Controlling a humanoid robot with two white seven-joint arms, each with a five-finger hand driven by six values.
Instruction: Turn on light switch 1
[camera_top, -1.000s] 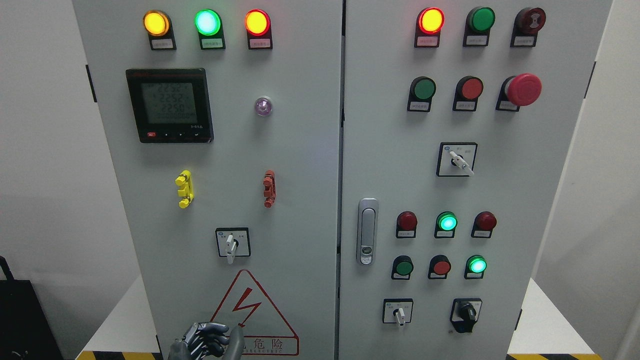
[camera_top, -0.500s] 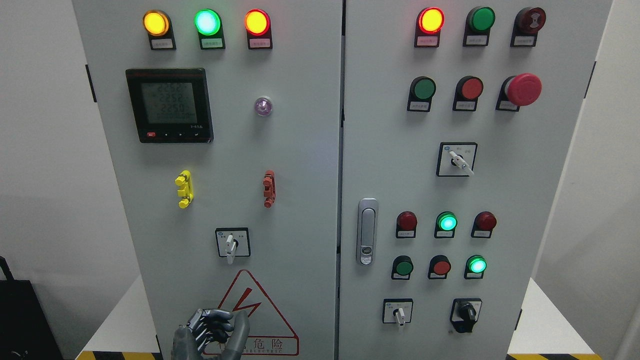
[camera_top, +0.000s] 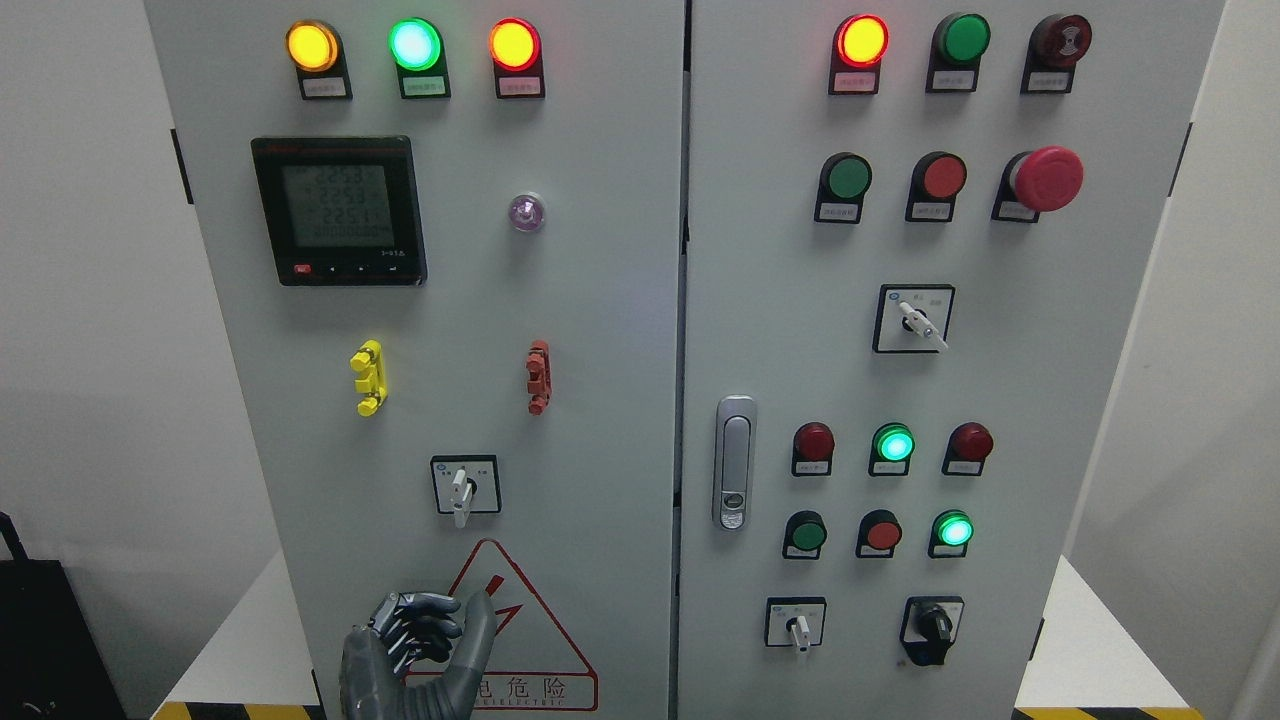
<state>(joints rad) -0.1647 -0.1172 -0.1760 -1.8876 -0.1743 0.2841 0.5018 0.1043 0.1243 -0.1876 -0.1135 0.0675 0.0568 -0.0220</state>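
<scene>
A grey two-door control cabinet fills the head view. On its left door a white-handled rotary selector switch (camera_top: 461, 487) sits in a black-framed plate, handle pointing straight down. My left hand (camera_top: 452, 620) comes up from the bottom edge below that switch, in front of the red warning triangle (camera_top: 505, 625). Its dark fingers (camera_top: 415, 628) are curled toward the palm with the thumb held upright, and it holds nothing. A gap of about a hand's height separates it from the switch. The right hand does not show.
The right door carries a door handle (camera_top: 734, 462), a selector switch (camera_top: 914, 320), two lower selectors (camera_top: 797, 623) (camera_top: 932, 625), lit and unlit push buttons and a red emergency stop (camera_top: 1045, 179). A digital meter (camera_top: 340, 210) and yellow (camera_top: 368, 377) and red clips (camera_top: 538, 376) sit above the left switch.
My left hand has risen along the left door toward the selector switch, more of the wrist now showing. The meter's digits changed slightly.
</scene>
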